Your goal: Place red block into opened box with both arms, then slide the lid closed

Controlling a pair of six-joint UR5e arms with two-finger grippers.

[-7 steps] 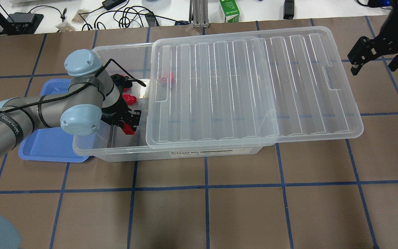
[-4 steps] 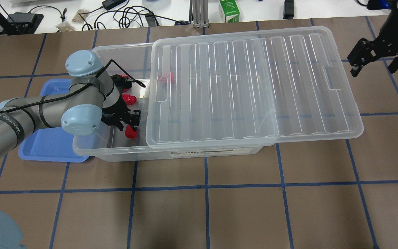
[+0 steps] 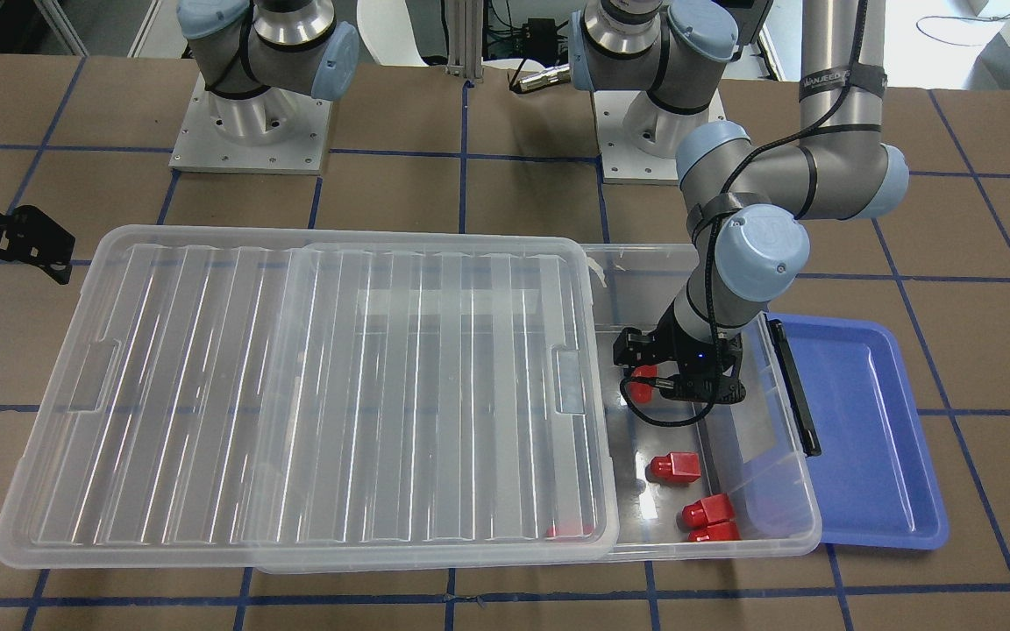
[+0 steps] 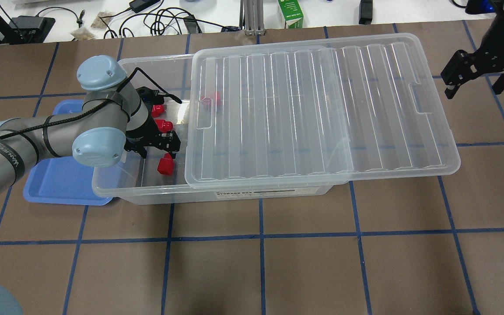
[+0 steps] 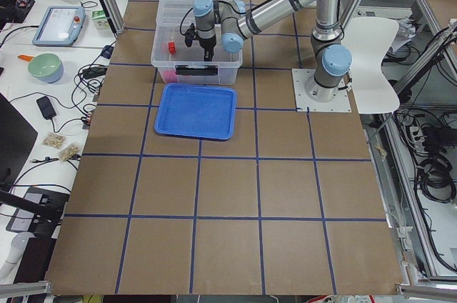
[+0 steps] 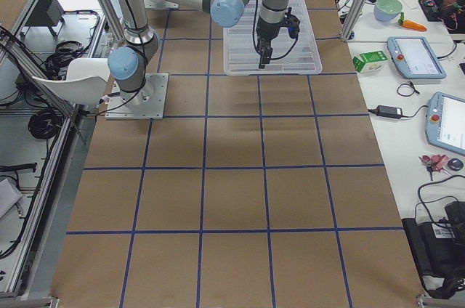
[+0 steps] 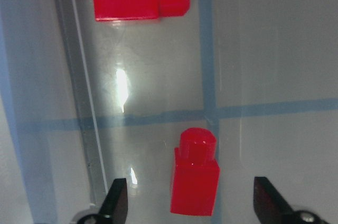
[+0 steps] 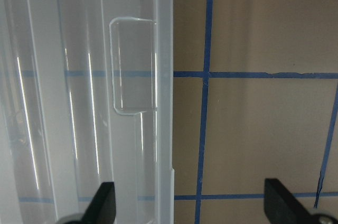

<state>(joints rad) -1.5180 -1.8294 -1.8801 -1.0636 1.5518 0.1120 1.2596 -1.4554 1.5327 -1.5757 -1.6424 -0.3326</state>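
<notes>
The red block (image 4: 165, 166) lies loose on the floor of the box (image 4: 147, 192), beneath the spread left claw (image 4: 159, 151), so placing looks done; the lid (image 4: 322, 113) sits partly off and awaits sliding, the spread right claw (image 4: 476, 83) hovering by its far end.

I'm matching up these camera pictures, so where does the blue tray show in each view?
Front-facing: blue tray, right.
Overhead: blue tray, left.
Exterior left: blue tray, centre.
Exterior right: not visible.
Left wrist: blue tray, left edge.
Right wrist: not in it.
Landmark: the clear box, black bar towards it.
</notes>
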